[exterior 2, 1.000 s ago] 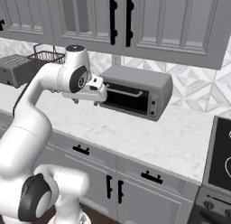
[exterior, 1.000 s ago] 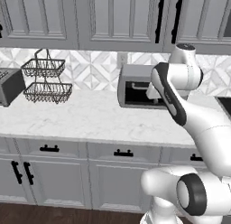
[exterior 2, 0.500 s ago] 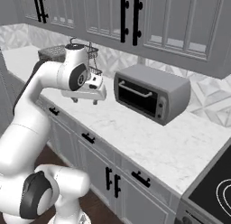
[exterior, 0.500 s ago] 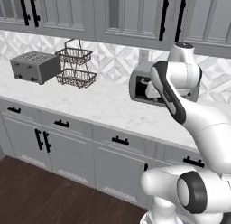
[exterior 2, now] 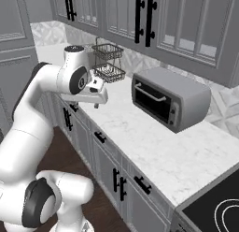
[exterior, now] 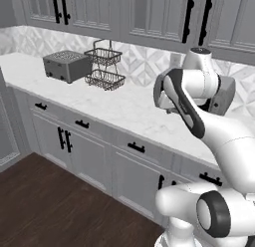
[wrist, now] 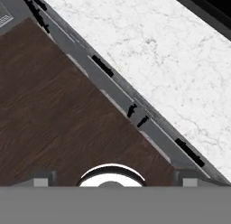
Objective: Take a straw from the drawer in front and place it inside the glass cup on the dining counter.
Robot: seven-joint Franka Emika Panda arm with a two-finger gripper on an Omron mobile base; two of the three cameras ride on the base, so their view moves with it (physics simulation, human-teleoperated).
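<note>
The robot's end effector (exterior 2: 99, 96) hung above the front edge of the marble table (exterior 2: 154, 147), and its two fingers stood wide apart with nothing held between them. It pointed down at the dark wood floor (wrist: 54, 110) and the row of grey drawers (wrist: 118, 93) with black bar handles under the table. All the drawers I could see were shut, so I could not tell where the straw was. On the table stood a toaster oven (exterior 2: 169, 100), a wire basket stand (exterior: 103, 66) and a grey toaster (exterior: 65, 64). Grey cabinets (exterior: 149, 14) hung on the wall above.
</note>
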